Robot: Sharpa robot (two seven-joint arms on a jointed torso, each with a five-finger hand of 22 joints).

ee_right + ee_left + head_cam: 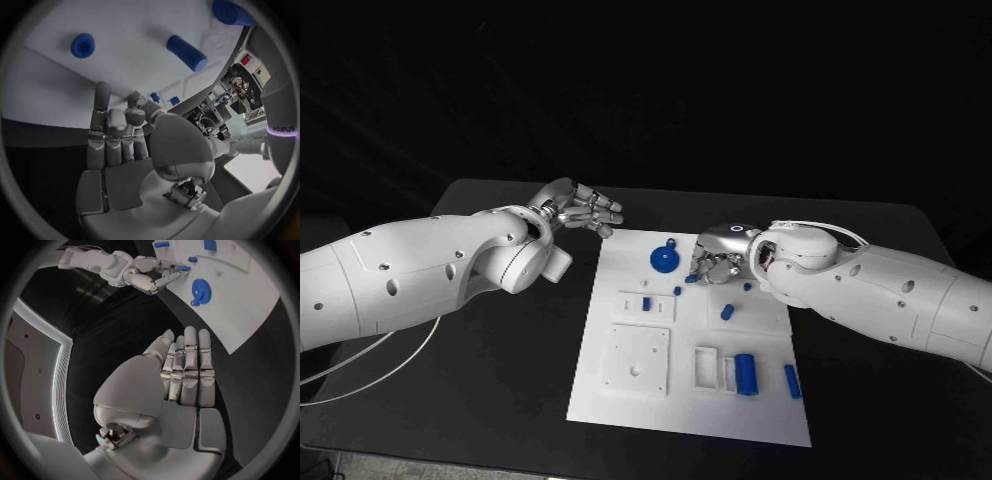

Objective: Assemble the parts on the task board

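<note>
Silver left hand empty, fingers straight; right hand closed but empty over the task board.

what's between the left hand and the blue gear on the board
Nothing but bare surface: in the head view, from the left hand to the blue gear lie only black table and the task board's white corner.

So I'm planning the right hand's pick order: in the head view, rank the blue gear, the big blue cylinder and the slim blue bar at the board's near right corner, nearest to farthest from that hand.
1. Blue gear: beside the right hand, at the board's far edge.
2. Big blue cylinder: lying in the near right part of the task board.
3. Slim blue bar: at the near right edge, only slightly farther than the cylinder.
</note>
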